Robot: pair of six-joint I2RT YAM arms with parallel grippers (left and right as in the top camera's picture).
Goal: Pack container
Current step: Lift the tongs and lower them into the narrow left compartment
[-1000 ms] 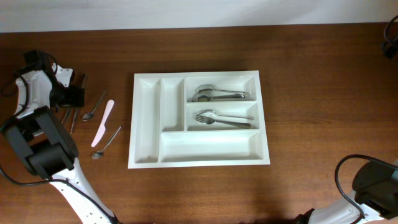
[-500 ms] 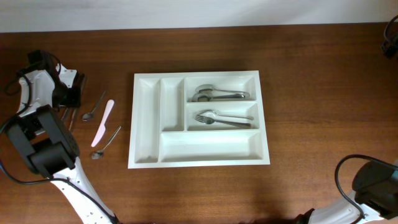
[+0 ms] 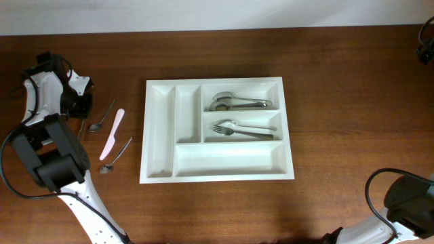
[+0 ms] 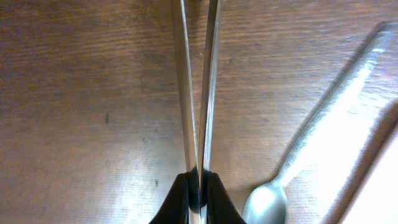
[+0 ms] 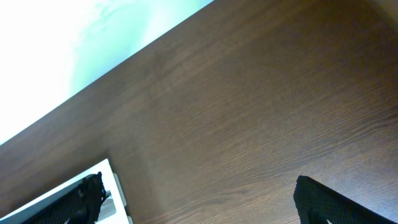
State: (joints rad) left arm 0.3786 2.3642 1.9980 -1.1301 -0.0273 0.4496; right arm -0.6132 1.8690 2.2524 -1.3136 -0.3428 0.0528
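The white compartment tray (image 3: 159, 135) lies mid-table, with spoons (image 3: 237, 103) in its top right slot and forks (image 3: 244, 129) in the slot below. At the far left, my left gripper (image 3: 81, 107) is down on the table and shut on two thin metal cutlery pieces (image 4: 199, 93), seen edge on between its fingers (image 4: 180, 202). Beside them lies a small spoon (image 4: 268, 204), which also shows in the overhead view (image 3: 102, 116). My right gripper (image 5: 205, 208) stands open over bare wood, with nothing between its fingers.
A pink utensil (image 3: 112, 133) and another small spoon (image 3: 116, 154) lie loose between my left gripper and the tray. The tray's left slots and long bottom slot hold nothing. A corner of the tray (image 5: 115, 186) shows in the right wrist view.
My left gripper has closed from wide open onto the thin metal cutlery and shifted slightly to the right. The right arm has not moved.
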